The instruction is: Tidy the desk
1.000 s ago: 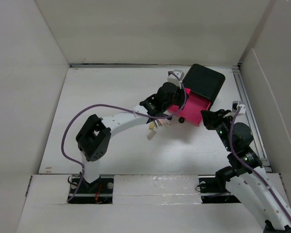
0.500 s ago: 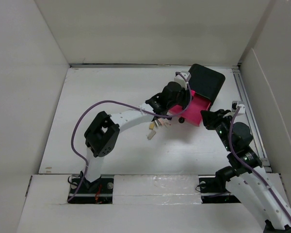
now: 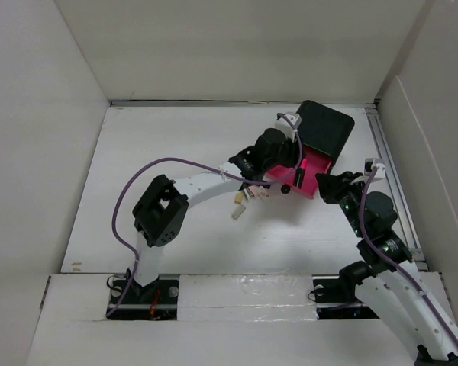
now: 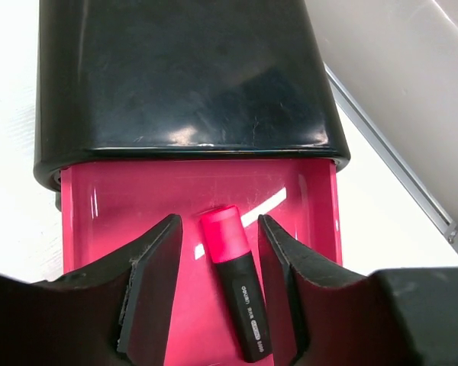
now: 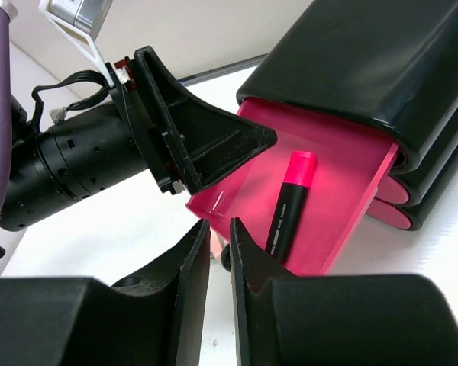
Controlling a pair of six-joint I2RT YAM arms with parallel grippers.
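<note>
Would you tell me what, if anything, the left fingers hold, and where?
Nothing: the left fingers stand clear of the pink-capped black marker lying in the pink drawer.

Small white lettering is seen along the black barrel of the pink-capped marker (image 4: 244, 309), lying in the pink drawer (image 4: 114, 217), too small to be read, no other text is made out

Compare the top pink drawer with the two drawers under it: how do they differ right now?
The top drawer is pulled well out of the black box; the lower drawers sit pushed in, with only their rounded fronts showing. The top drawer's inside is in view and holds a marker with a pink cap, lying flat; what the lower drawers hold is hidden. All three are the same pink and sit in the same box.
</note>
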